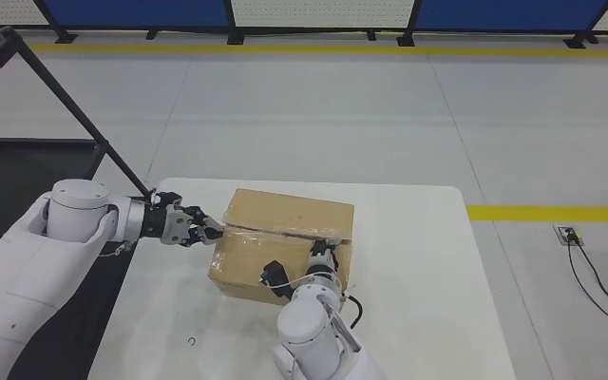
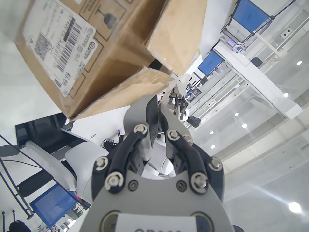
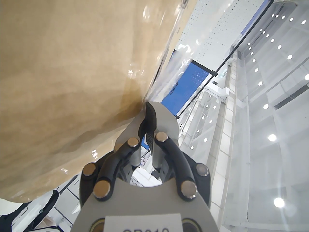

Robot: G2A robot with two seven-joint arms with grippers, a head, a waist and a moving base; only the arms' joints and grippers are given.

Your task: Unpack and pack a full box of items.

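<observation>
box (image 1: 285, 256) lay lengthwise along table (image 1: 418, 285) far edge | L gripper (image 2: 160, 102) clamped on tape (image 2: 180, 80) at seam (image 1: 285, 231) end | R gripper (image 3: 148, 106) was closed

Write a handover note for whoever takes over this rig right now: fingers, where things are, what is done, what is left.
Left gripper: fingers shut on the clear tape strip at one end of the top seam of the brown cardboard box.
Right gripper: fingers shut, tips at the box's taped top seam.
The box sits on the white table.
Done: the tape is lifted at the left gripper's end.
Left: peel the tape, open the flaps, unpack, repack.
</observation>
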